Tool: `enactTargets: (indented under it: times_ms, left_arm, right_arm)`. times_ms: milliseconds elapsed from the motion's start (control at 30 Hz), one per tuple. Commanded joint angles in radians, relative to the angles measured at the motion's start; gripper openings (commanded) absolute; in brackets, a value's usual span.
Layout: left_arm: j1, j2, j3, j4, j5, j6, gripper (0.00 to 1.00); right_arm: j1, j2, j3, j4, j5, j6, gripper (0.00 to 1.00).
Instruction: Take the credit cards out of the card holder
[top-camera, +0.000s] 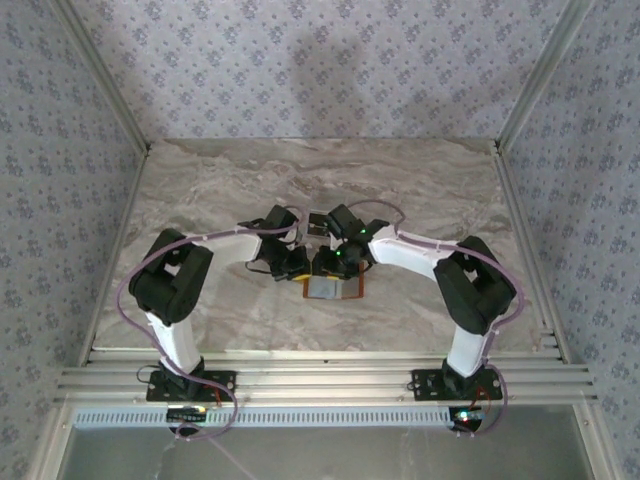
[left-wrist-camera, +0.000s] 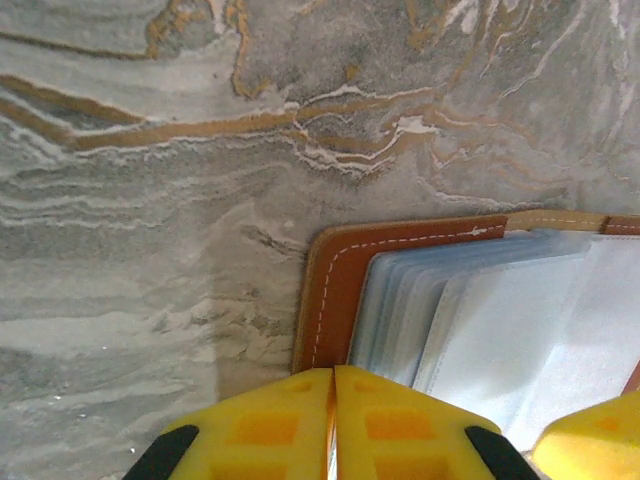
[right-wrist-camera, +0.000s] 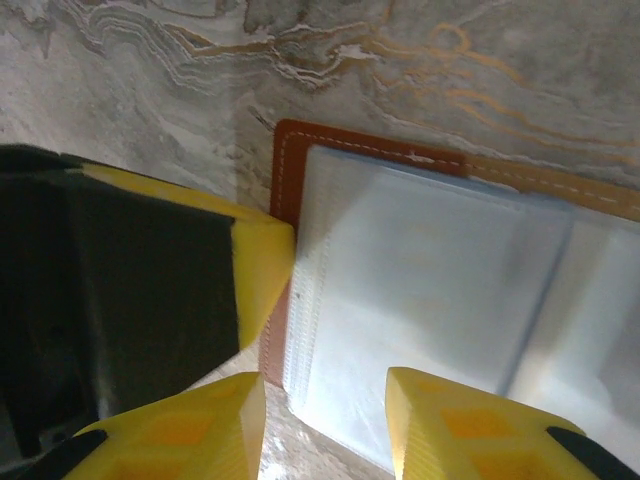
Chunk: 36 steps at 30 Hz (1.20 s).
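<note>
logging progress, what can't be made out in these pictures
- Credit cards: too small in the top external view; in the wrist views the frosted sleeves blur whatever they hold.
- Card holder: partly cut off by the frame edge in both wrist views.
- Left gripper: what it grips is hidden under its own fingers, left wrist view.

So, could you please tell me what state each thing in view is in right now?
card holder, open, lying flat on the table, pale sleeves facing up.
left tool, shut, at the holder's left edge.
right tool, open, poised at the sleeves' near edge; contact unclear.
</note>
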Motion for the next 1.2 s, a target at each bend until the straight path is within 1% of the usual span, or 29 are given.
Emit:
enactTargets:
  times_ms: [0, 267, 433, 600, 833, 1167]
  left_arm:
    - [-0.002, -0.012, -0.053, -0.014, 0.001, -0.021, 0.11]
    - [-0.002, -0.024, -0.092, 0.005, -0.007, -0.042, 0.1]
    - [-0.002, -0.025, -0.099, 0.004, -0.01, -0.043, 0.1]
    - [0.004, -0.025, -0.098, -0.009, -0.019, -0.041, 0.1]
    - [0.006, -0.024, -0.09, -0.023, -0.024, -0.032, 0.1]
    - [0.006, -0.026, -0.088, -0.027, -0.025, -0.032, 0.1]
  right_arm:
    - [0.005, 0.031, 0.025, 0.016, -0.028, 0.021, 0.38]
    - [0.006, 0.083, 0.026, 0.058, -0.051, 0.044, 0.35]
    - [0.005, 0.087, 0.015, 0.048, -0.027, 0.049, 0.35]
    - [0.006, 0.054, 0.012, -0.042, 0.065, 0.022, 0.35]
    - [0.015, 0.045, 0.025, -0.123, 0.129, -0.003, 0.36]
    - [0.059, 0.075, 0.147, -0.313, 0.326, -0.049, 0.43]
